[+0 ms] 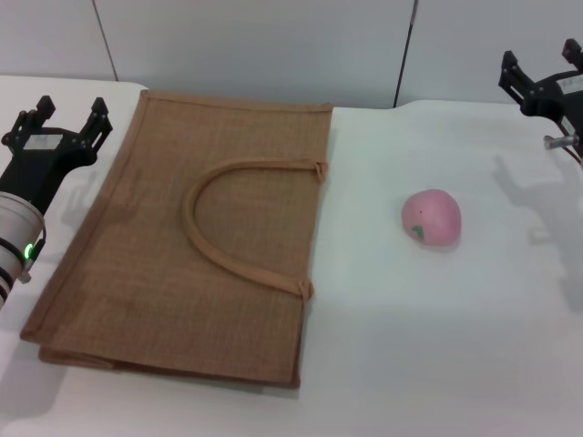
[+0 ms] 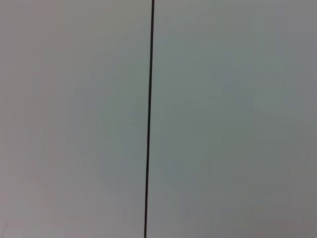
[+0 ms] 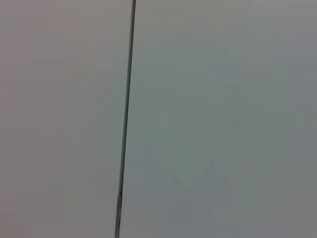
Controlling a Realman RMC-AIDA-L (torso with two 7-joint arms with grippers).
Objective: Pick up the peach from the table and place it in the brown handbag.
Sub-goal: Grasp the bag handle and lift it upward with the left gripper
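- Plain white flat table (image 1: pixel 437 346), pale panelled wall (image 1: pixel 255 45) behind; no readable writing anywhere.
- Flat tan-brown woven jute handbag (image 1: pixel 146 264), arched handle on top, lying left of centre.
- Small rounded pink peach (image 1: pixel 431 218), green mark, well right of bag.
- Black left gripper (image 1: pixel 68 118) beside bag, jaws apart.
- Black right gripper (image 1: pixel 539 84) at far right edge, jaws apart.

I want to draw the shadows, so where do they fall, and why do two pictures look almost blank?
Head view: the peach has a soft shadow under it on the table; the right gripper casts a faint grey shadow on the table nearby; the brown handbag has a thin one along its edge. Left wrist and right wrist views: only plain grey panels with one dark seam line.
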